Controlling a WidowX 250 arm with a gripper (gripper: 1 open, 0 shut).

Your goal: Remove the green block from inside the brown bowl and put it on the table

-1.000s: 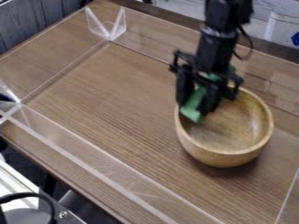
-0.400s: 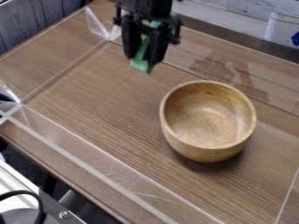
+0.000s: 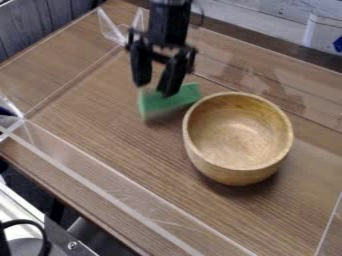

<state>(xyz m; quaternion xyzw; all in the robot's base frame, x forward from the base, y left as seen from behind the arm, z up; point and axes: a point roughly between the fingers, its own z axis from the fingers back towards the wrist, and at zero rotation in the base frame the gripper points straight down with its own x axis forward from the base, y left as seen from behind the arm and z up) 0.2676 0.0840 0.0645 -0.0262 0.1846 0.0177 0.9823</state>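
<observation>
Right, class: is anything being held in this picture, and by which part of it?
It cannot be told: the pincer is blurred right at the block, hiding any contact.

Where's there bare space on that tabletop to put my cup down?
The wide stretch of table left of the green block looks bare, as does the strip in front of the bowl. It's crowded where gripper, block and bowl meet.

Shows green on the block (image 3: 168, 101), tan on the bowl (image 3: 238, 168), grained brown on the bench (image 3: 96, 112), black on the hand (image 3: 158, 82).
</observation>
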